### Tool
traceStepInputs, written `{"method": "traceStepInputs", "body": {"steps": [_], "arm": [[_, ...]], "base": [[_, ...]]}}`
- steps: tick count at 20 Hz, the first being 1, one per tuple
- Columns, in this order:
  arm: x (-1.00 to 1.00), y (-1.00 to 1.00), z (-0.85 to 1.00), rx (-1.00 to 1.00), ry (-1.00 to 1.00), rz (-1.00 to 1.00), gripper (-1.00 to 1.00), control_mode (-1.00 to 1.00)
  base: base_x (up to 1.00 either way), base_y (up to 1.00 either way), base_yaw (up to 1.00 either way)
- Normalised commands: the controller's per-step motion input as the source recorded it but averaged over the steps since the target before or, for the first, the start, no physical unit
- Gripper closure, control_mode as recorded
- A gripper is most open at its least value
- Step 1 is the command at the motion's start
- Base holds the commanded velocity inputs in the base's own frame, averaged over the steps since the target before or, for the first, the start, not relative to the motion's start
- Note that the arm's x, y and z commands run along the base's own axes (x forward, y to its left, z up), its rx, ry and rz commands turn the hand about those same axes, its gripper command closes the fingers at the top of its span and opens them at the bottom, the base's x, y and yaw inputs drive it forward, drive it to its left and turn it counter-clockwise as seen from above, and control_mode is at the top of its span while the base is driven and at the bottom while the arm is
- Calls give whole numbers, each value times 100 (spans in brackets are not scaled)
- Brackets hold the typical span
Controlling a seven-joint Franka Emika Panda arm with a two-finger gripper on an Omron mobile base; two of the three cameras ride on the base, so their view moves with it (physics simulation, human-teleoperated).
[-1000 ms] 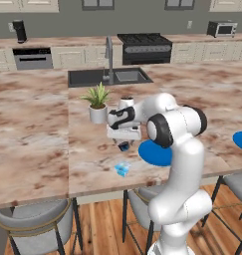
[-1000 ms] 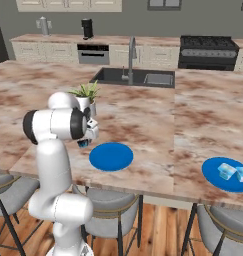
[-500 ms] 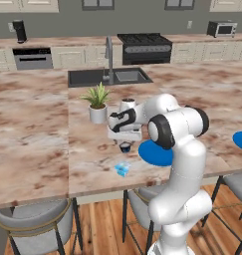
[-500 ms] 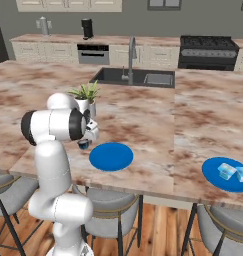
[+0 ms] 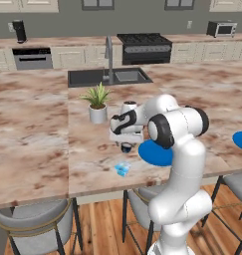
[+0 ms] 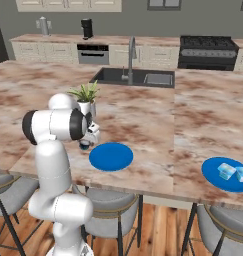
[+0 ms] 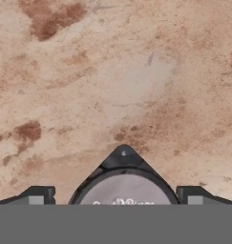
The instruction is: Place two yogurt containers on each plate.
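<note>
Landmark: near plate [image 5: 155, 152], blue disc on the marble counter [image 5: 38, 129], close to its front edge; bare, nothing on it.

- Gripper [image 5: 126, 147]: hangs low over the counter just left of the near plate, pointing down. The hand view shows a dark round cup between two fingertips [image 7: 37, 196] set well apart. Judgement: it sits here because the next pickup lies on this side of the plate.
- Loose yogurt [image 5: 122, 169]: pale blue cup, or possibly two side by side, too small to count; on the counter left of the near plate and nearer the front edge, apart from the gripper. Judgement: this stock is meant for the near plate.
- Far plate [image 6: 228, 175]: well to the right of the near plate, same front edge. Carries two yogurts [image 6: 226, 170]; judged complete.
- Plant [image 5: 98, 102]: potted, behind and left of the near plate; clear of the work.
</note>
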Motion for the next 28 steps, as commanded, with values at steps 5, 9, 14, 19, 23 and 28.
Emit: {"method": "traceStepInputs", "body": {"steps": [5,9,14,19,23,28], "arm": [[-5,1,-17,0,0,0,-100,-100],[-11,5,-8,0,-1,0,100,-100],[-13,1,3,0,-9,0,100,-100],[-26,-1,24,0,-10,-5,100,-100],[-28,-24,37,0,0,-17,100,-100],[-8,-42,48,0,0,-17,100,-100]], "base": [[0,0,0],[0,0,0],[0,0,0],[0,0,0],[0,0,0],[0,0,0]]}}
